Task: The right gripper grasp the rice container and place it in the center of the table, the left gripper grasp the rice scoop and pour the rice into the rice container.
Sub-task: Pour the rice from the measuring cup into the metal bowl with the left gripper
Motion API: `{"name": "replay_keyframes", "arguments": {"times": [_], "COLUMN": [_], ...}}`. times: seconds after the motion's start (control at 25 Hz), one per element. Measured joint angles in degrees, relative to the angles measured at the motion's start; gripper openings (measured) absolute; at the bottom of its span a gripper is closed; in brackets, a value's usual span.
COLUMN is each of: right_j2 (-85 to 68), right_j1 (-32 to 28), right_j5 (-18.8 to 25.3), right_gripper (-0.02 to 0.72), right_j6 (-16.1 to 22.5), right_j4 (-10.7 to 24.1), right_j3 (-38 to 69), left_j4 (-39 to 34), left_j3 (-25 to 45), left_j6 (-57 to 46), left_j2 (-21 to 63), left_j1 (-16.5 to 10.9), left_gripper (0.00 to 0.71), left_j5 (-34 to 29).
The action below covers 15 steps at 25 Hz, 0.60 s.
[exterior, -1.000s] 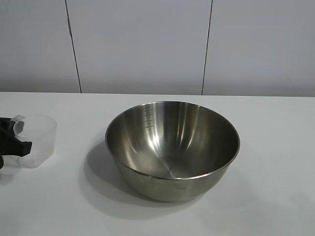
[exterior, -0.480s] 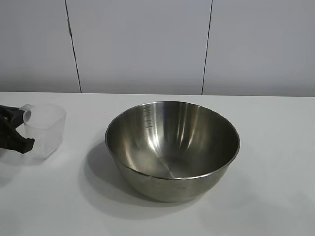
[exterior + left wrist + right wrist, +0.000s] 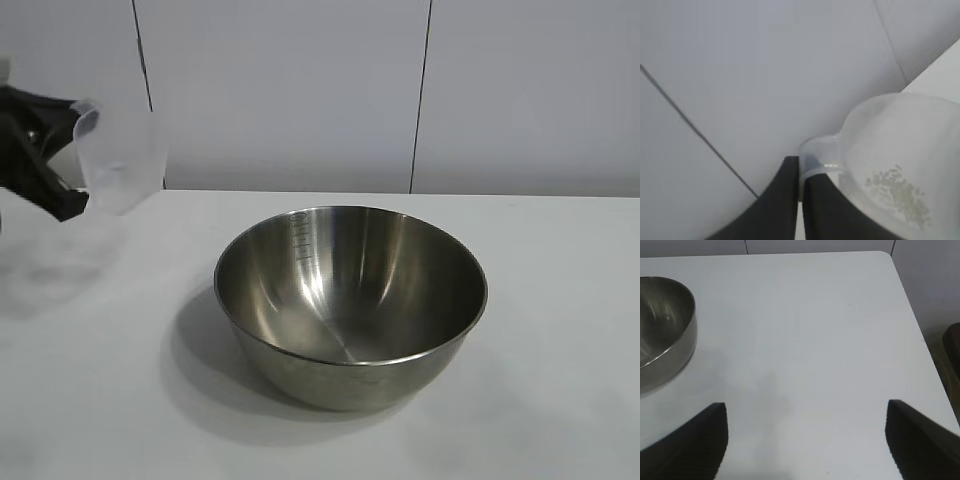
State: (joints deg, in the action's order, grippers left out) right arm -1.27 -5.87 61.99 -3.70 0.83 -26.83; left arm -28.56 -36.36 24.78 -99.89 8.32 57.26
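Observation:
The rice container (image 3: 350, 300), a shiny steel bowl, stands on the white table (image 3: 560, 400) near its middle; its inside shows no rice. My left gripper (image 3: 62, 160) is shut on the handle of the frosted rice scoop (image 3: 120, 160) and holds it in the air at the far left, well above the table. In the left wrist view my gripper (image 3: 801, 172) pinches the scoop's handle tab (image 3: 820, 157), and a small heap of rice (image 3: 900, 195) lies inside the scoop (image 3: 900, 145). My right gripper (image 3: 807, 412) is open and empty over bare table, off to the side of the bowl (image 3: 662, 335).
A pale panelled wall (image 3: 300, 90) stands behind the table. The table's corner and side edge (image 3: 912, 305) show in the right wrist view, with a dark object (image 3: 952, 352) beyond the edge.
My left gripper has lifted the scoop from the table up into the air and slightly to the right. The bowl has not moved.

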Motion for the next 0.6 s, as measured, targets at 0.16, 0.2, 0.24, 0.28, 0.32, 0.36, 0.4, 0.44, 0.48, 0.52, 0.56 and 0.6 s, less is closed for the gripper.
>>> {"name": "replay_keyframes", "arguments": {"times": [0.16,0.2,0.24,0.28,0.32,0.36,0.4,0.44,0.48,0.52,0.56,0.6], "right_j2": [0.0,0.0,0.0,0.0,0.0,0.0,0.0,0.0,0.0,0.0,0.0,0.0], "right_j1": [0.0,0.0,0.0,0.0,0.0,0.0,0.0,0.0,0.0,0.0,0.0,0.0], "right_j5": [0.0,0.0,0.0,0.0,0.0,0.0,0.0,0.0,0.0,0.0,0.0,0.0], "right_gripper": [0.589,0.589,0.589,0.589,0.589,0.589,0.589,0.589,0.589,0.589,0.589,0.589], "right_j6": [0.0,0.0,0.0,0.0,0.0,0.0,0.0,0.0,0.0,0.0,0.0,0.0], "right_j4": [0.0,0.0,0.0,0.0,0.0,0.0,0.0,0.0,0.0,0.0,0.0,0.0], "right_j3": [0.0,0.0,0.0,0.0,0.0,0.0,0.0,0.0,0.0,0.0,0.0,0.0], "left_j4": [-7.4,-9.5,-11.6,-13.5,-15.1,-16.8,-18.2,-19.2,-20.1,-20.6,-20.9,-21.1], "left_j3": [-8.6,-10.8,-12.5,-14.4,-16.0,-17.3,-18.6,-19.6,-20.3,-20.7,-21.0,-21.1], "left_j6": [1.9,2.4,3.1,4.2,5.2,6.5,7.6,8.8,9.8,11.2,12.8,14.2], "left_j2": [0.4,0.4,0.4,0.4,0.4,0.4,0.4,0.4,0.4,0.4,0.4,0.4], "left_j1": [4.9,6.2,7.7,9.3,10.9,12.2,13.8,15.3,16.5,17.9,19.2,20.5], "left_gripper": [0.009,0.009,0.009,0.009,0.009,0.009,0.009,0.009,0.009,0.009,0.009,0.009], "left_j5": [-11.8,-15.2,-18.7,-21.5,-24.5,-27.4,-29.9,-31.8,-33.6,-35.0,-35.5,-36.1]}}
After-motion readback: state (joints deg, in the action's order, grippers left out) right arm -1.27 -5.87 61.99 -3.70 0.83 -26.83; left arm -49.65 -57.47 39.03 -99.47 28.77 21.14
